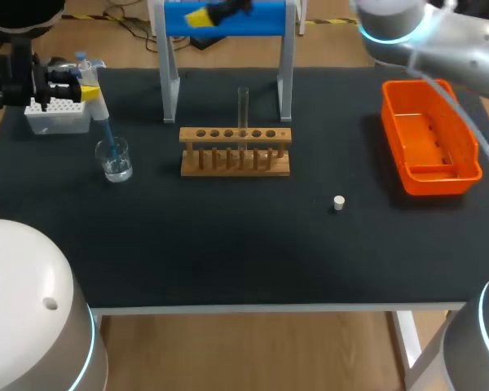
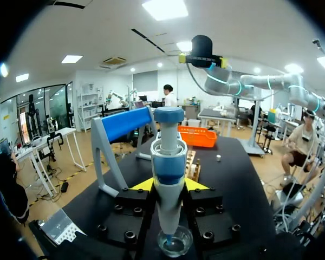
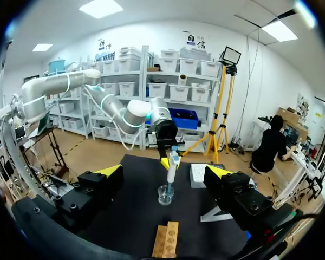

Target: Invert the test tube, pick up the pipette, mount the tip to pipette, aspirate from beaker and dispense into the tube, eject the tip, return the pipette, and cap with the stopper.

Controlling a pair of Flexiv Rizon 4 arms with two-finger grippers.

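While left claw clasps the pipette in the beaker, right claw gapes.

We record silver-grey links with cyan joint rings on left arm and right arm. Left gripper and right gripper: black blocks, round screws, yellow tips.

I am finding no text, label, number or sign that I can read on the tabletop or on the pipette.
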